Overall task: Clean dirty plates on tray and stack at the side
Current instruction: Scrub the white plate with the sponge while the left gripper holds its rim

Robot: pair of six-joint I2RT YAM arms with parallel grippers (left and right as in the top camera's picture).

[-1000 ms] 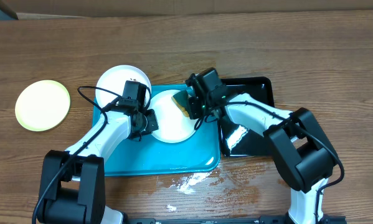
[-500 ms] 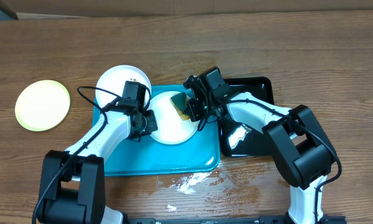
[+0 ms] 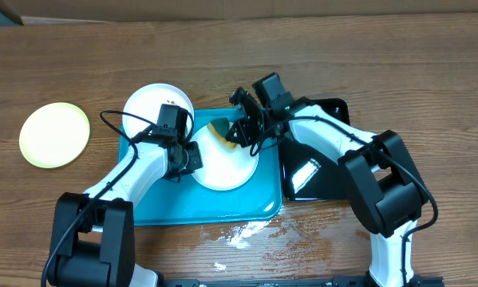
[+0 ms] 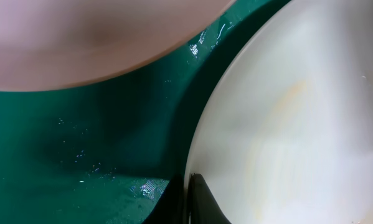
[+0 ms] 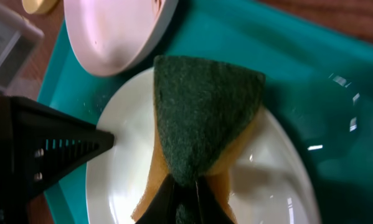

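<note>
- Right claw (image 3: 240, 134): it was clenched on the sponge (image 3: 221, 130), whose green scouring face was toward the wrist camera with the yellow foam beneath it. Within the last second you swept the sponge across the centre plate (image 3: 225, 159). It went from the side nearest the black tray (image 3: 322, 155) to the rim facing the table's far-left corner.
- Left claw (image 3: 187, 157): it was clamped on the centre plate's left rim, and its fingers (image 4: 202, 202) straddled the edge in its wrist view. You kept this hold through the stroke.
- Centre plate: it lay on the tray (image 3: 159, 211), which sat by the middle of the table's near edge. The plate appeared to have shifted slightly toward the near edge as the sponge dragged.
- Second white plate (image 3: 159, 106): it rested over the tray's far-left corner, just beside the centre plate, and had not moved.
- Yellow-green plate (image 3: 55, 134): it lay on the bare table (image 3: 398, 64) toward the left edge, well apart from the tray, and had not moved.
- Meaning for the task: you had made one wiping pass, and a faint yellowish tinge remained on the plate in the left wrist view. Scrubbing therefore looked unfinished. No stack existed yet, and the yellow-green plate probably marked where you would build it.
</note>
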